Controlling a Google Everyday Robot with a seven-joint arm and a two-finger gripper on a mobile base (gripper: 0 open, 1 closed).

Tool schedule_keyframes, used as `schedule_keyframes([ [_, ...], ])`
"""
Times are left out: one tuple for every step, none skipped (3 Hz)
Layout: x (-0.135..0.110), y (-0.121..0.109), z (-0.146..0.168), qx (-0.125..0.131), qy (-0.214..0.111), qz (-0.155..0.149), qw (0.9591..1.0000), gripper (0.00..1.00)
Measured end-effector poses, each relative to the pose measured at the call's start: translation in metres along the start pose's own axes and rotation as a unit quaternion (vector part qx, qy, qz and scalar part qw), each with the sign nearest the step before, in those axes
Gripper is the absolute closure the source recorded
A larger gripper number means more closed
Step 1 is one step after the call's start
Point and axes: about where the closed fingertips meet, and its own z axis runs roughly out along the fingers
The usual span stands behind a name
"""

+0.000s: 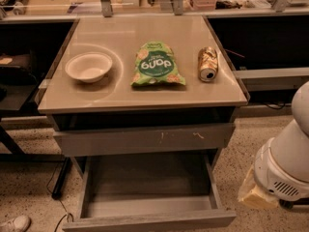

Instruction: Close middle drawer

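Observation:
The middle drawer (148, 220) is pulled far out under the table, its plain grey front low in the view and its grey inner box (149, 185) empty. Above it is the taller grey front with pale scratch marks (145, 139), which sits pushed in. The lowest front is out of view. My white arm (285, 163) stands at the right edge, to the right of the open drawer and apart from it. My gripper is in view at the lower right, by the arm's rounded white housing.
On the tabletop (120, 93) are a white bowl (88, 66), a green snack bag (157, 65) and a can lying on its side (208, 64). Dark desks flank the table. A shoe (14, 224) and cables lie on the speckled floor at left.

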Motion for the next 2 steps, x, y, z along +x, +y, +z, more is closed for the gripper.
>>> schedule_keyframes([
  [0.000, 0.000, 0.000, 0.000, 0.000, 0.000, 1.0000, 1.00],
  [-0.001, 0.010, 0.049, -0.032, -0.011, -0.001, 0.9994, 1.00],
])
